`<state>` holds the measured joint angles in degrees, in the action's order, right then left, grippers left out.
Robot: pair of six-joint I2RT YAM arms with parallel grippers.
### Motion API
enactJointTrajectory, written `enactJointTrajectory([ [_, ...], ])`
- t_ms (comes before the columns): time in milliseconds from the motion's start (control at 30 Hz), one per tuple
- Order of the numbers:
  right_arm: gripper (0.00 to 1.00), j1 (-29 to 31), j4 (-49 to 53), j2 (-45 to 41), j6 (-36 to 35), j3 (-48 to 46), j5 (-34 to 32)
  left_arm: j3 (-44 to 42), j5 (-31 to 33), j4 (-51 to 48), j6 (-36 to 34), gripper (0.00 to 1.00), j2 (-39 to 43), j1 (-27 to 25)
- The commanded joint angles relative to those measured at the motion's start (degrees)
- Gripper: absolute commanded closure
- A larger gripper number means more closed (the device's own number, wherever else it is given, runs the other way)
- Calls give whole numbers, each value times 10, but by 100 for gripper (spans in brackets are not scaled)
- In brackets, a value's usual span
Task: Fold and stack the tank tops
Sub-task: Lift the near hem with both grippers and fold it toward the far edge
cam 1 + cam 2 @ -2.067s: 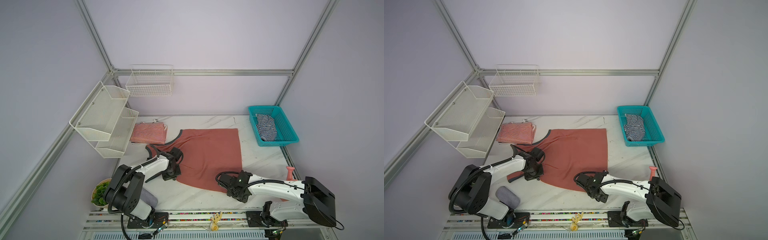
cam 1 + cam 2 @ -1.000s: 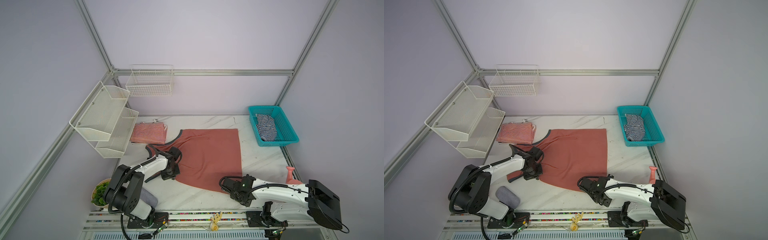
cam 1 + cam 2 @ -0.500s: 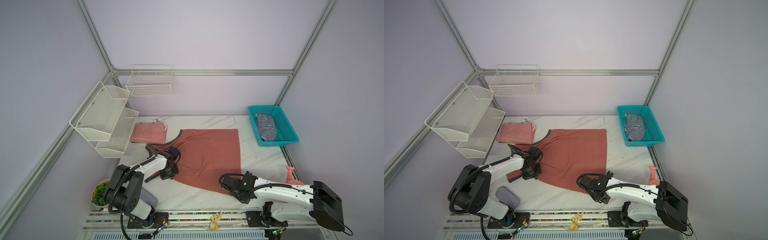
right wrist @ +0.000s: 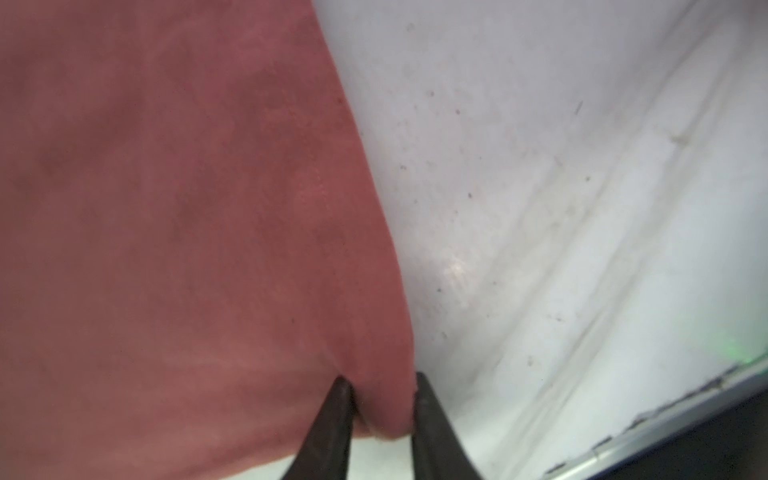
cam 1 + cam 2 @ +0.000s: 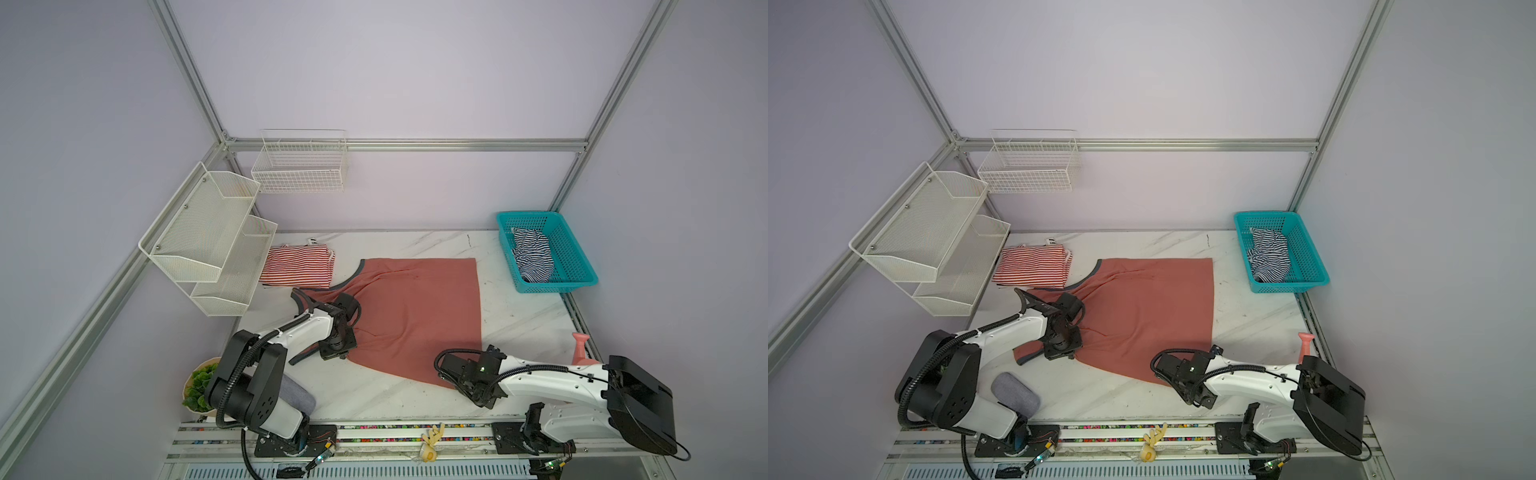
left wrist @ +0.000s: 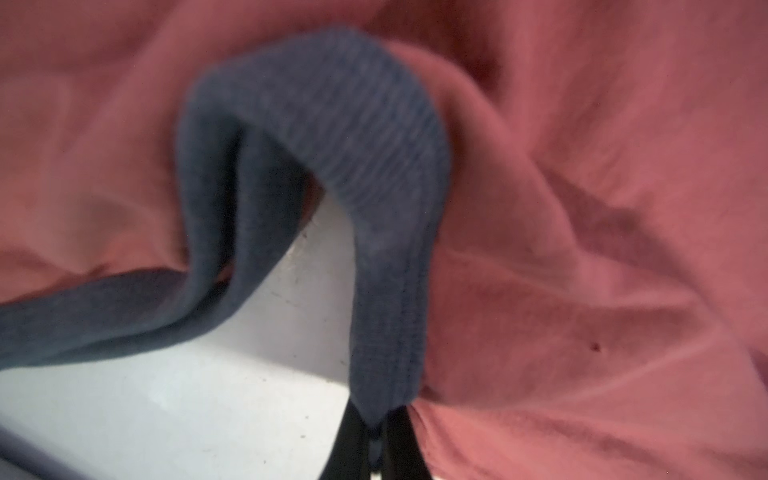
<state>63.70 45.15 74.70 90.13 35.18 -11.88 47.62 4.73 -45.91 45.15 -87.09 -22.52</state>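
At the far left of the counter (image 5: 374, 399), just beside a white mesh rack (image 5: 208, 241), the red-and-white striped tank top (image 5: 297, 266) lay folded flat. Next to it, the salmon-red tank top (image 5: 415, 316) was spread across the middle of the counter, its neckline toward the striped one and its hem toward the right. The left gripper (image 6: 376, 449) was at the garment's near-left part, and the left wrist view showed it closed tight on the dark grey trim (image 6: 332, 124), which rose from the fingertips in a loop above the bare counter. At the near-right corner of the same garment, the right gripper (image 4: 380, 399) had narrowed onto the hem. A fold of salmon cloth bulged between its two dark fingers (image 4: 336, 415) and touched both. On the far right, well apart from the rest, the navy-and-white striped tank top (image 5: 532, 255) lay crumpled inside a teal basket (image 5: 582, 266).
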Motion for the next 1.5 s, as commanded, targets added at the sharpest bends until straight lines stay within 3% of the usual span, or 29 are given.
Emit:
enactJointTrajectory([
  [0, 88, 3, 19, 11, 32, -4, 8, -12, 12, -7, -11, 100, 16, 6],
  [67, 99, 3, 28, -2, 36, 1, 2, -10, 5, -8, -11, 100, 21, 5],
  [333, 100, 3, 119, -78, 56, 74, -61, 8, -41, -29, -23, 100, 85, -4],
  [567, 100, -14, 157, -107, 15, 160, -145, 14, -102, -36, -36, 100, 132, -16],
  [767, 100, -125, 148, -105, -121, 203, -160, 56, -77, -58, -51, 100, 135, -16],
  [1000, 100, -263, 126, -40, -324, 289, -157, 153, -86, -67, -98, 100, 56, -12],
  [1233, 100, -386, -5, 58, -503, 319, -54, 238, -68, -86, -128, 100, -31, -2],
  [1467, 100, -454, -64, 178, -598, 393, 29, 326, -62, -104, -151, 99, -121, 5],
])
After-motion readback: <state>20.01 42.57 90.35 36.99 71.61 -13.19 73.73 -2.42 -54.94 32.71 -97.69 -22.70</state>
